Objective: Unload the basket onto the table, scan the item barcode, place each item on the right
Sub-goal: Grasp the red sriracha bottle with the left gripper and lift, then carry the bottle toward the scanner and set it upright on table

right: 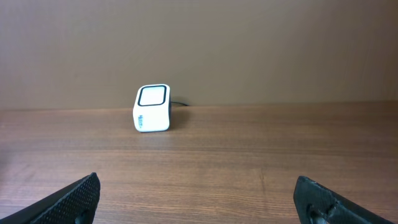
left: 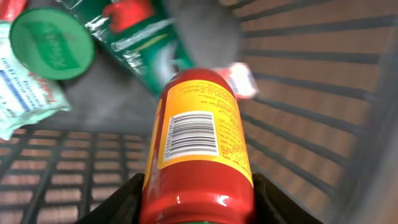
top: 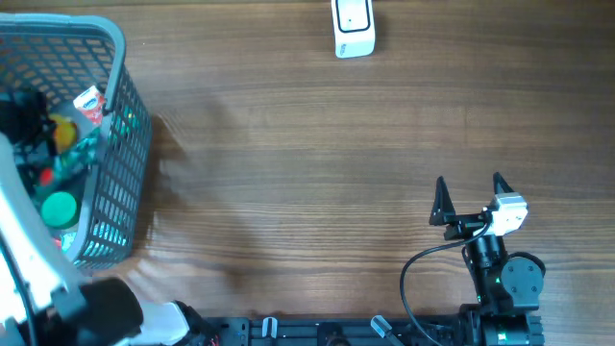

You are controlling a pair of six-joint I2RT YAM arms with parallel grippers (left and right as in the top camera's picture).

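Left claw [left: 199, 198] grips red yellow-labelled bottle [left: 198, 134] inside grey mesh basket [left: 305, 81]; right claw [top: 471, 195] gapes open, white box scanner [right: 152, 109] ahead.

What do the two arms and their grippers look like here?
Right arm: black, rounded joints, small green lights at its base, a white camera block at the wrist, a black cable looping off it. Right gripper: two black pointed fingers. Left arm: white casing over black parts; its fingers are black too.
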